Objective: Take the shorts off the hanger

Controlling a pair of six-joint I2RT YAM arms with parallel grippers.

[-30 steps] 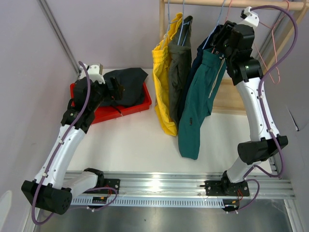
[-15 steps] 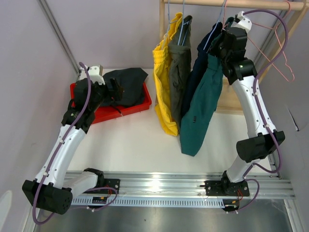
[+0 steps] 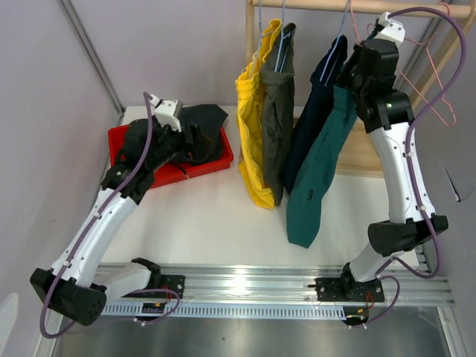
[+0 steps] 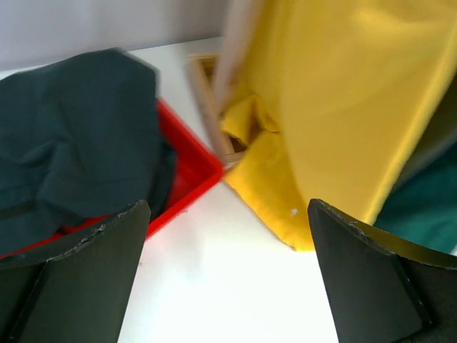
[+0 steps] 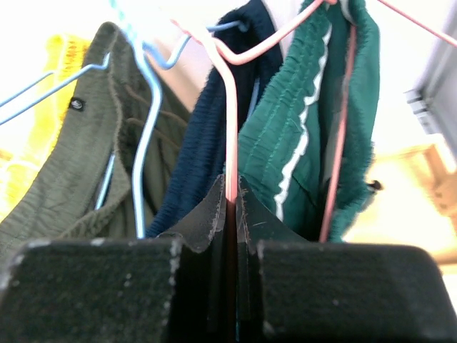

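The step in hand looks like freeing the teal shorts point(image 3: 316, 171), the pair hanging furthest right on the wooden rack point(image 3: 312, 6). The right claw point(image 5: 230, 204) is raised to just under the rack's rail and pinched fully shut on the thin wire of the pink hanger point(image 5: 230, 128) that carries those shorts. The wire runs straight up out of the closed jaws. It grips the hanger, not the fabric. The teal waistband bunches just to the right of the pinch and slightly above it, with the legs hanging down toward the tabletop point(image 3: 208, 216).

The navy shorts point(image 3: 312, 111) hang pressed against the teal pair on the rack's left-hand side. The olive-grey shorts point(image 3: 277, 119) and the yellow shorts point(image 3: 249, 126) hang further left on blue hangers. The black shorts point(image 3: 201, 126) lie heaped in the red bin point(image 3: 212, 162), on the tabletop to the left of the rack.

The left claw point(image 4: 225, 214) is spread wide and holds nothing. It hovers well above the tabletop, between the bin and the hem of the yellow pair.

As I judge it, the next move needs the hanger held steady, or lifted off the rail. The free claw must then come across to the rack, take the teal fabric near the waist and pull it down off the wire. The neighbouring navy pair sits close enough to be dragged along, so the pull should go away from it.
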